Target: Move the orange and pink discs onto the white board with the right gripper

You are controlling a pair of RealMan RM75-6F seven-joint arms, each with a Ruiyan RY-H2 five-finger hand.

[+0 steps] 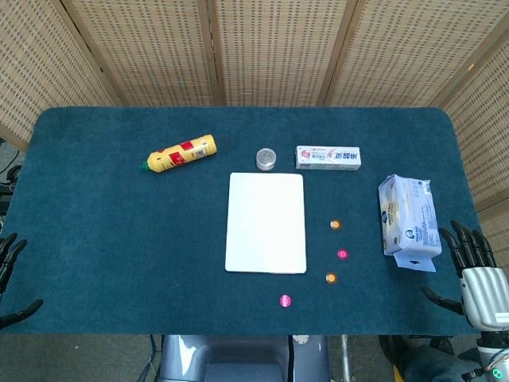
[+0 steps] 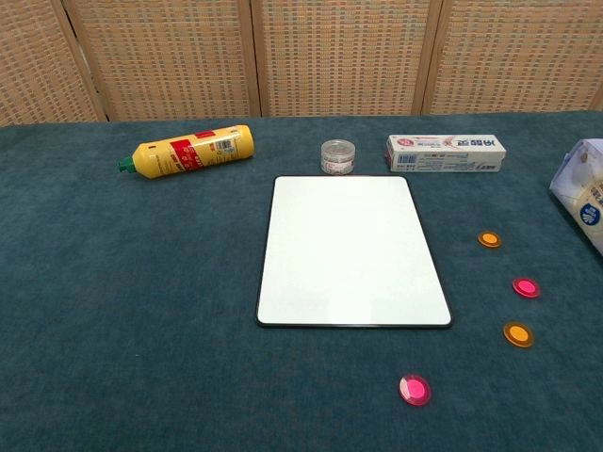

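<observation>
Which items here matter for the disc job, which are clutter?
Job: two orange discs, two pink discs, white board, right hand.
Clutter: yellow bottle, small jar, toothpaste box, tissue pack.

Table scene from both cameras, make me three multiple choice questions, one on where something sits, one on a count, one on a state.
1. Where is the small clear jar?
A. just beyond the far edge of the white board
B. on the board
C. beside the tissue pack

2. How many small discs lie on the cloth?
A. two
B. four
C. six

3. What is the state of the right hand?
A. holding a pink disc
B. holding nothing, fingers apart, at the table's near right edge
C. pressing on the board

Answers:
1 A, the jar stands just past the board's far edge, between the yellow bottle and the toothpaste box.
2 B, two orange discs and one pink disc lie right of the board, the other pink disc in front of its near edge.
3 B, the head view shows spread fingers with nothing in them.
</observation>
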